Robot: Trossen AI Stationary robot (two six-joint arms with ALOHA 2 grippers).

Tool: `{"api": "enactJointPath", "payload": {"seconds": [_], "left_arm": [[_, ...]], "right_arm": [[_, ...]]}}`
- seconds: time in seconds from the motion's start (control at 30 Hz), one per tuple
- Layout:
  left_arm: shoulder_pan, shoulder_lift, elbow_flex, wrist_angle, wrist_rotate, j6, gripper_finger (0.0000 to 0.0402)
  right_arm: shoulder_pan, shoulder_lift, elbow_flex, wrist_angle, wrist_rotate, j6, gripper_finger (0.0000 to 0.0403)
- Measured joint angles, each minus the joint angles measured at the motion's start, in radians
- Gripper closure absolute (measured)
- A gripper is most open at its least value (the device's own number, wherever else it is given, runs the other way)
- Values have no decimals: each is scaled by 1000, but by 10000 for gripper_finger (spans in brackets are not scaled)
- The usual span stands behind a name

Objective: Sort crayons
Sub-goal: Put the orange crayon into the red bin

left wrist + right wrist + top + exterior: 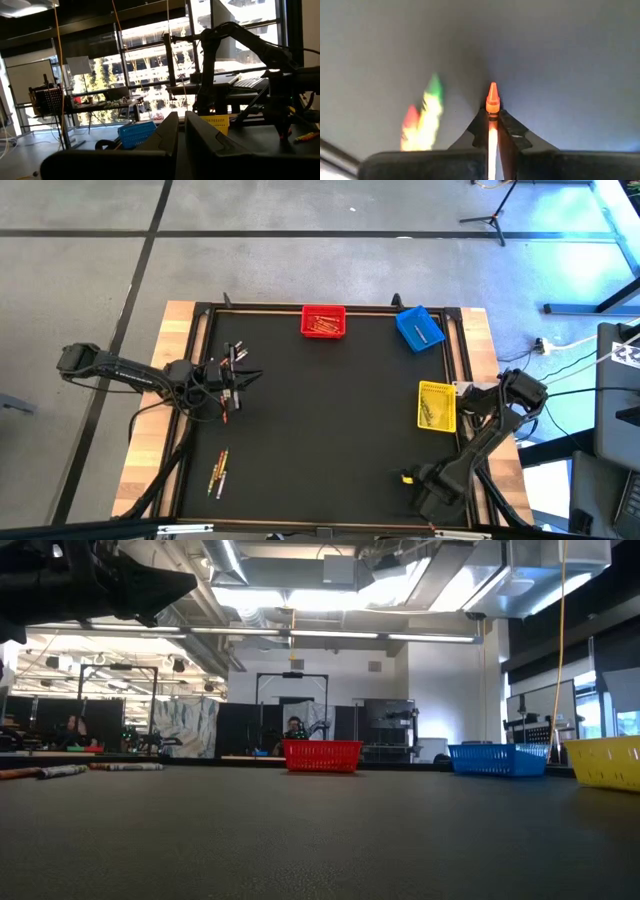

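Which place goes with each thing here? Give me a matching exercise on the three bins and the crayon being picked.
Things:
1. red bin
2. blue bin
3. yellow bin
4. orange crayon

Places:
A. pinched between the fingers of the right hand
B. back right corner of the black mat
C. middle of the mat's back edge
D. along the mat's right edge, nearer the front than the other bins

Pairs: 1-C, 2-B, 3-D, 4-A
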Motion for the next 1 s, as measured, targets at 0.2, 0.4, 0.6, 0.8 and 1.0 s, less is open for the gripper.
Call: {"api": "enactJointPath", "payload": {"seconds": [0.2, 0.4, 0.6, 0.8, 1.0], "left_arm": [[0, 0, 0, 8, 2, 0, 376], [0, 0, 0, 10, 26, -35, 376], [0, 0, 0, -11, 19, -60, 357], [0, 0, 0, -59, 19, -90, 298], [0, 24, 0, -142, 20, -141, 275]], "right_arm": [[-100, 0, 54, -7, 154, -204, 396], [-199, -2, 74, 7, 322, -453, 397], [-302, -2, 74, 96, 467, -716, 397], [-405, -3, 75, 260, 552, -1003, 397], [-514, -4, 72, 468, 559, -1288, 397]]}}
